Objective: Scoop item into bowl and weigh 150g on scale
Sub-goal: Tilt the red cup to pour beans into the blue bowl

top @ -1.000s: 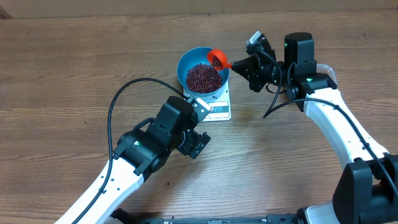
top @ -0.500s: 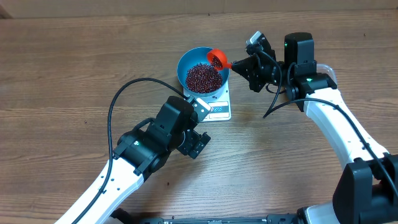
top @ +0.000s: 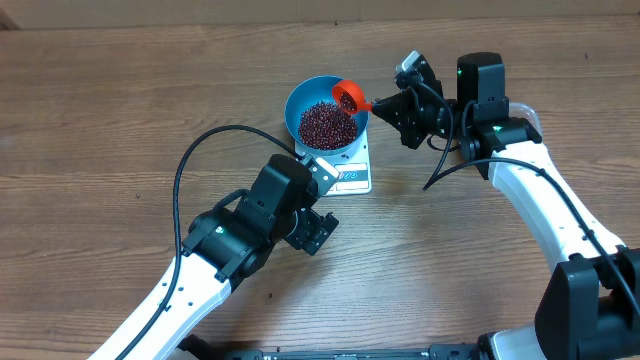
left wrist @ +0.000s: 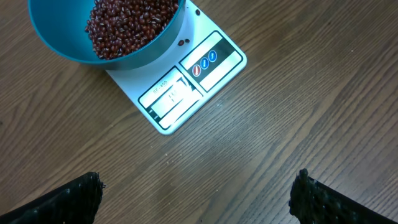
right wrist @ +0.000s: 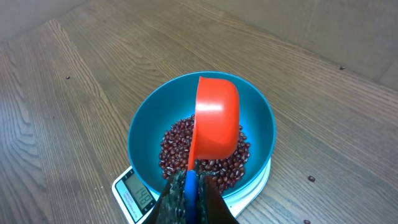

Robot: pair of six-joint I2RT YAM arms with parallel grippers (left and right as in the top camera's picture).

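I see my right gripper (right wrist: pixel 191 198) pinching the orange scoop (right wrist: pixel 216 124), tipped over the beans (right wrist: pixel 180 146) in the bowl (right wrist: pixel 142 127) on the scale (left wrist: pixel 205 68); my left gripper (left wrist: pixel 196 186) is spread wide, empty.

On the scale (left wrist: pixel 186 87), a small printed line is seen at 11 o'clock of the display window (left wrist: pixel 171 98). It seems to read "SF-400", though it is blurred. Digits are shown in the window but cannot be made out in any view. Three unlettered button marks (left wrist: pixel 204 63), one red and two blue, are set at its 2 o'clock.
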